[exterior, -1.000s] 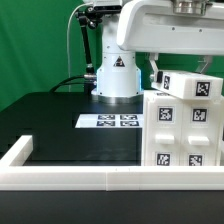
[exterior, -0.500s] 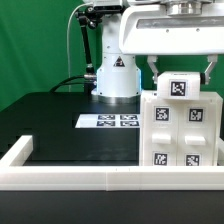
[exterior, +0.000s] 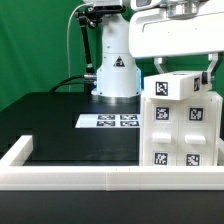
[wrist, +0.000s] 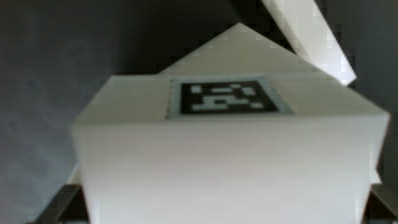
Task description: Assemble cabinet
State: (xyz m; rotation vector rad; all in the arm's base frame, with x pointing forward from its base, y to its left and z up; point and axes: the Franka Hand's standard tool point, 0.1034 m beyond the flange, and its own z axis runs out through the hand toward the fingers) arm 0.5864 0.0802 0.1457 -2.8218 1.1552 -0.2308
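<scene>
The white cabinet shell [exterior: 182, 132] stands at the exterior view's right, its front showing several black-and-white tags. My gripper [exterior: 180, 74] hangs over its top, shut on a small white block [exterior: 176, 86] with tags on several faces, fingers [exterior: 150, 72] flanking it. The block sits at or just above the shell's top; I cannot tell whether they touch. In the wrist view the block [wrist: 222, 130] fills the picture with a tag facing the camera, and only the edges of my fingers show at the bottom corners. Another white part [wrist: 246, 45] shows beyond the block.
The marker board [exterior: 110, 121] lies flat on the black table in front of the robot base [exterior: 116, 76]. A low white rim [exterior: 70, 178] frames the table's near and left edges. A green backdrop stands behind.
My gripper has turned with the block in it: the block was tilted, then faced the camera squarely, and now shows a tagged face turned left with another tagged side visible.
</scene>
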